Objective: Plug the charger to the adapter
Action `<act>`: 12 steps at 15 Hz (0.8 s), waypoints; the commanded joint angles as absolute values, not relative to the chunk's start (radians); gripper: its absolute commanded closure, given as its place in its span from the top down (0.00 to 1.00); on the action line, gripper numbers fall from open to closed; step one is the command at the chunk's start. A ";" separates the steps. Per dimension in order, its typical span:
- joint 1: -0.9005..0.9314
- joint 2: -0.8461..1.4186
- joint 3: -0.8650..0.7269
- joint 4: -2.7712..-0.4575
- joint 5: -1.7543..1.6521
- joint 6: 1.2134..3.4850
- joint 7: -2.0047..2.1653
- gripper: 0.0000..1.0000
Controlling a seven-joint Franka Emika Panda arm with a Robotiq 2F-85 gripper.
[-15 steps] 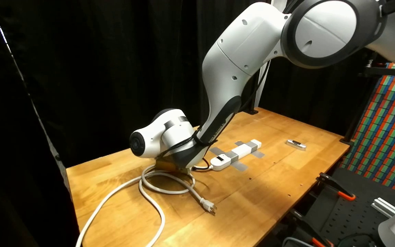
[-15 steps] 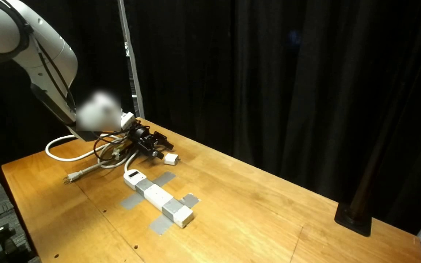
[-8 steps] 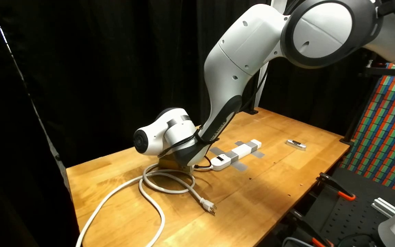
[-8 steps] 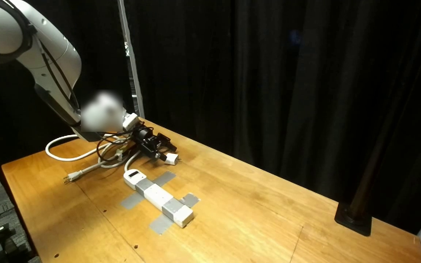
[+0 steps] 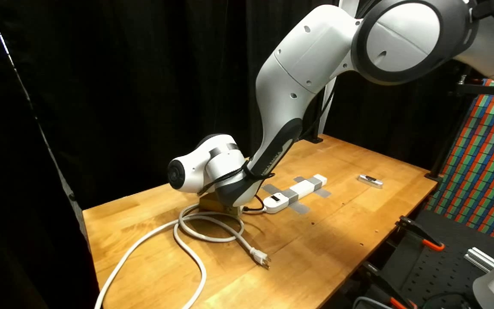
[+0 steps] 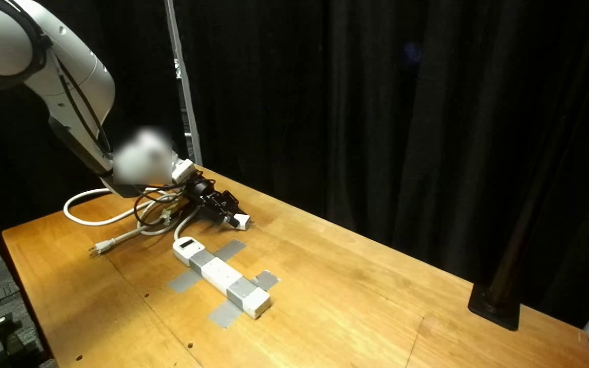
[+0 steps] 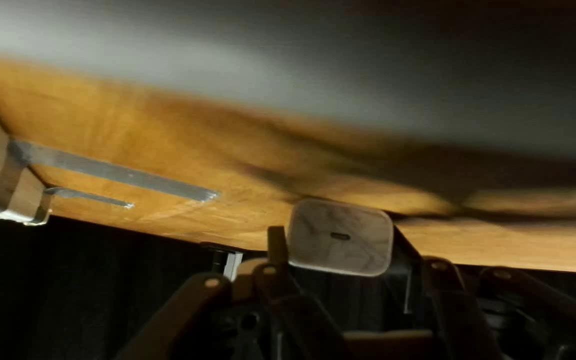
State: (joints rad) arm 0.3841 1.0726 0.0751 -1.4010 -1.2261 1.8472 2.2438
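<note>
The charger (image 6: 243,222), a small white block, lies on or just over the table with its prongs pointing away from my gripper (image 6: 240,217). In the wrist view the face of the charger (image 7: 340,235) with its small slot sits between my fingers, one against each side. My gripper is shut on it. The adapter (image 6: 221,276), a long white bar held down with grey tape, lies nearby on the table, apart from the charger. The adapter (image 7: 24,199) also shows at the left edge of the wrist view. Behind the arm, charger and gripper are hidden in an exterior view.
A coiled white cable (image 5: 195,236) ending in a plug (image 5: 260,257) lies below the wrist, beside a yellowish block (image 5: 212,205). A small silver object (image 5: 370,180) rests past the adapter. Near the back edge stands a post on a black base (image 6: 496,306).
My gripper has come forward and its fingers have drawn together from wide apart onto the charger. The charger has shifted very slightly. The adapter has stayed in place.
</note>
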 commanded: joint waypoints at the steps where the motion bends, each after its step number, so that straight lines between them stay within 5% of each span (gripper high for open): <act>1: 0.372 1.089 0.077 -1.406 -1.200 1.846 2.219 0.75; 3: 0.372 1.086 0.074 -1.412 -1.187 1.849 2.230 0.79; 4: 0.371 1.082 0.073 -1.419 -1.179 1.850 2.236 0.47; 6: 0.373 1.074 0.070 -1.433 -1.181 1.855 2.253 0.51; 9: 0.370 1.067 0.071 -1.448 -1.182 1.867 2.269 0.26; 12: 0.368 1.061 0.075 -1.457 -1.182 1.868 2.254 0.24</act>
State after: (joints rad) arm 0.3796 1.0669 0.0744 -1.4092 -1.1952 1.8476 2.2488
